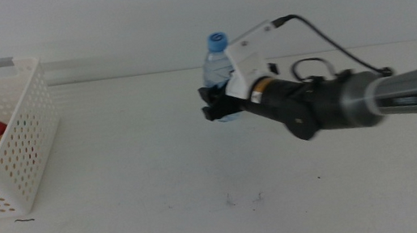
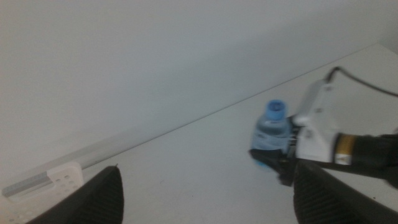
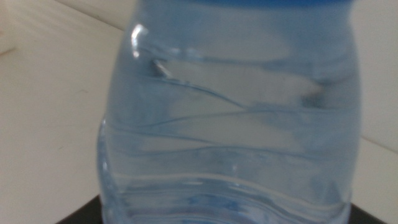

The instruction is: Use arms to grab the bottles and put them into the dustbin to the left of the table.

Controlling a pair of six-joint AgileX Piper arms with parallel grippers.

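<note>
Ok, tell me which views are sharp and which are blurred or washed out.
Middle view: bright, even light, with the water bottle and right gripper fairly sharp. Left wrist view: soft and hazy throughout. Right wrist view: the bottle fills the frame, blurred from closeness, with small glare spots.

A robot test bench in a lab, by the look of it: a bare white table against a blank white wall, no furnishings around it. On the table's left end stands a white perforated basket; a cabled robot arm reaches over the table.
</note>
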